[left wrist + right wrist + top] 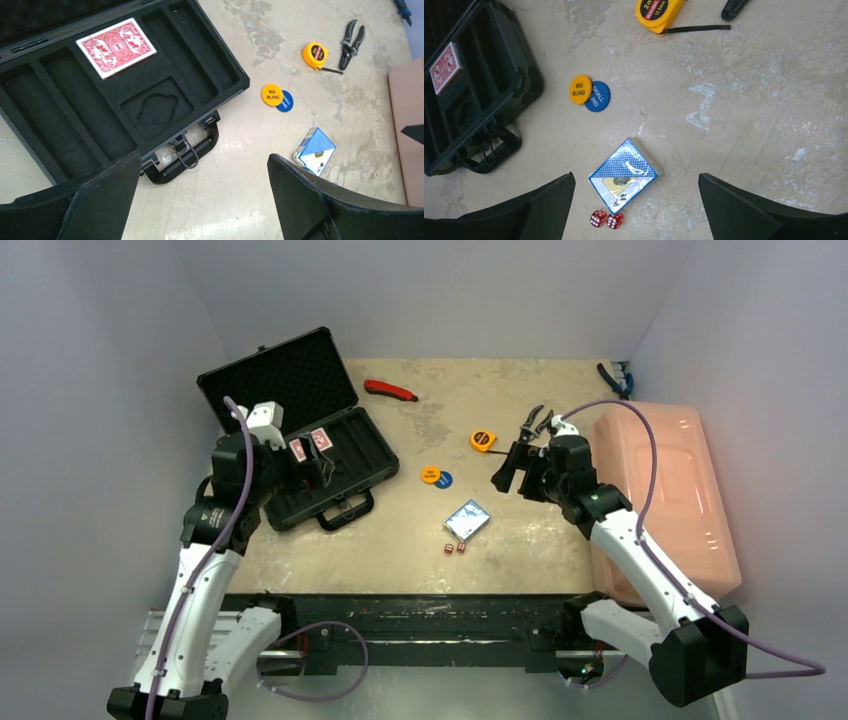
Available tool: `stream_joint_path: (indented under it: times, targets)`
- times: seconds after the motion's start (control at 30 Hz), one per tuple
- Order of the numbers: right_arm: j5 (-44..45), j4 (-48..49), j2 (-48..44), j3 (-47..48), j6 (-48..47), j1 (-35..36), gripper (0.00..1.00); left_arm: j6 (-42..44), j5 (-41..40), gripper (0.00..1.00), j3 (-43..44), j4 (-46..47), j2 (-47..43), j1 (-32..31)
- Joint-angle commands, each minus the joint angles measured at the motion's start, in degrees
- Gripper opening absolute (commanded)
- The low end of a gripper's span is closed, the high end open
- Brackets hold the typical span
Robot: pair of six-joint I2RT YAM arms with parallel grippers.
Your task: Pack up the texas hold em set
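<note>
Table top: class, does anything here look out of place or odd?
The yellow tape measure lies with its blade partly pulled out, black pliers beside it; neither looks like part of a card set. The orange disc overlaps the blue disc.

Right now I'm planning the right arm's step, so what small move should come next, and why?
Probably lower the right gripper onto the blue deck. Its jaws stand open above the deck, which lies flat on the table, outside the case that holds the red deck. Mind the two dice beside it.
</note>
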Motion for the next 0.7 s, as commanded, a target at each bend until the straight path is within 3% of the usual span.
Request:
stream_joint_path:
  times: [0.0, 0.23, 0.47, 0.67]
  targets:
    - [2.3, -5.6, 1.9, 4.5, 5.1, 0.2, 0.99, 3.2, 4.5, 0.97, -0.1, 0.1, -1.8, -0.9]
    - [4.7, -9.5, 3.7, 3.3, 15.0, 1.1, 0.99, 6.4, 9.5, 0.97, -0.2, 0.1, -2.8, -3.4]
    - [9.6, -10.5, 6.3, 7.5, 12.6, 1.1, 0.99, 8.8, 11.2, 0.97, 1.3, -1.3, 1.7, -9.1]
    - [10.8, -9.5, 9.7, 10.4, 8.1, 1.1, 0.99, 6.5, 5.9, 0.85, 4.8, -2.8, 7.4, -16.1]
